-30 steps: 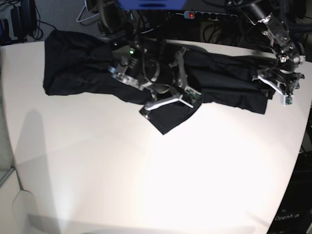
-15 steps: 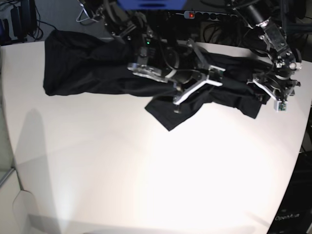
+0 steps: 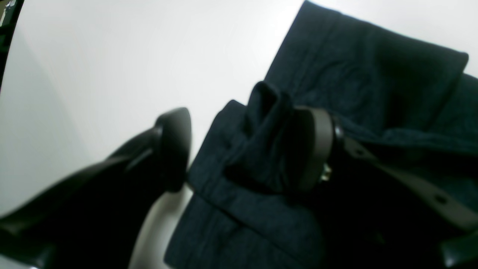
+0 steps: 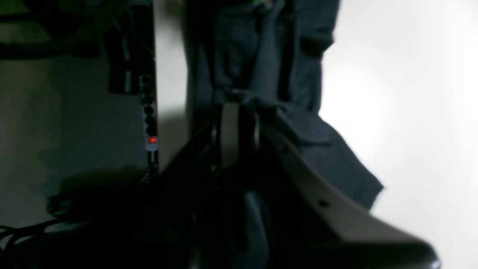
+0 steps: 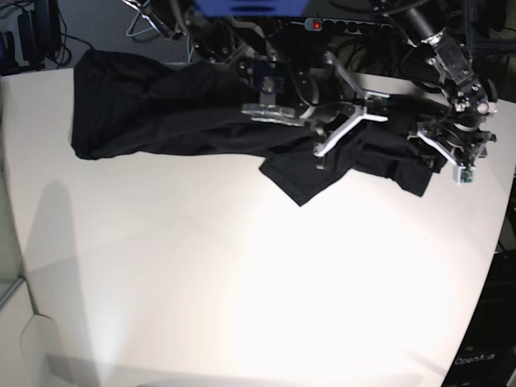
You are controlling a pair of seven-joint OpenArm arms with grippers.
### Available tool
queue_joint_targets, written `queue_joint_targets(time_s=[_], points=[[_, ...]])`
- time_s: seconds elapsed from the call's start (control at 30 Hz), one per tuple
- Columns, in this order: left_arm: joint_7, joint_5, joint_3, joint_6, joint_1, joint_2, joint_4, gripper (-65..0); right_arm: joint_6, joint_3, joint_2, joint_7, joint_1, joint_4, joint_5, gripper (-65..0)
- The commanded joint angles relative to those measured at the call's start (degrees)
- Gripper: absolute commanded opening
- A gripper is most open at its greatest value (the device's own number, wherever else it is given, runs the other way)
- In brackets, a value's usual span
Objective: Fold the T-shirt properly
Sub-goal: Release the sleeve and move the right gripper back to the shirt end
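The black T-shirt (image 5: 153,113) lies stretched along the back of the white table (image 5: 242,282), from the far left to the right edge. A loose flap (image 5: 298,173) points toward the front. My right gripper (image 5: 339,133) is over the shirt's middle, shut on a pinch of fabric. In the right wrist view the cloth (image 4: 239,48) hangs taut from the gripper (image 4: 242,104). My left gripper (image 5: 445,155) sits at the shirt's right end. In the left wrist view its jaws (image 3: 242,123) stand apart around a bunched fold (image 3: 261,149). That fold touches one finger (image 3: 313,149), with bare table beside the other finger (image 3: 171,149).
A power strip with a red light (image 5: 316,24) and cables lie behind the table's back edge, and the strip (image 4: 151,140) also shows in the right wrist view. The table's right edge (image 5: 504,210) runs close to my left gripper.
My right gripper has carried its pinch of shirt to the right and toward the back, dragging the front flap rightward. The left gripper shifted slightly left a second ago, then stayed still.
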Motion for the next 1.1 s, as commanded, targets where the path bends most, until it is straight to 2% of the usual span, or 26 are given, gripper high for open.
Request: queue_joint_targets(time_s=[0.0, 0.27, 0.6, 0.67, 0.8, 0.87, 0.93, 1.07], points=[[1.9, 1.5, -0.1, -0.2, 0.2, -0.2, 0.4, -25.8, -0.3, -0.1, -0.8, 1.8, 0.7, 0.0, 0.8, -63.5], [1.9, 1.5, -0.1, -0.2, 0.2, -0.1, 0.4, -25.8, -0.3, -0.1, -0.8, 4.6, 0.9, -3.6, 0.8, -63.5], [1.9, 1.5, -0.1, -0.2, 0.3, -0.1, 0.4, -25.8, -0.3, -0.1, -1.0, 4.3, 1.7, -5.4, 0.8, -62.4], [1.9, 1.5, -0.1, -0.2, 0.3, -0.1, 0.4, -25.8, -0.3, -0.1, -1.0, 4.4, 2.2, -6.6, 0.8, -55.6], [1.9, 1.5, -0.1, -0.2, 0.3, -0.1, 0.4, -25.8, -0.3, -0.1, -0.9, 3.9, 2.9, -8.4, 0.8, -27.9], [1.9, 1.5, -0.1, -0.2, 0.3, -0.1, 0.4, -25.8, -0.3, -0.1, -0.7, 4.1, 3.0, -8.3, 0.8, -19.4], [1.9, 1.5, -0.1, -0.2, 0.3, -0.1, 0.4, -25.8, -0.3, -0.1, -0.6, 4.3, 3.3, -8.2, 0.8, -17.6], [1.9, 1.5, -0.2, -0.2, 0.4, -0.1, 0.4, -25.8, -0.3, 0.1, 1.0, 4.5, 3.7, -6.2, 0.8, -20.9]])
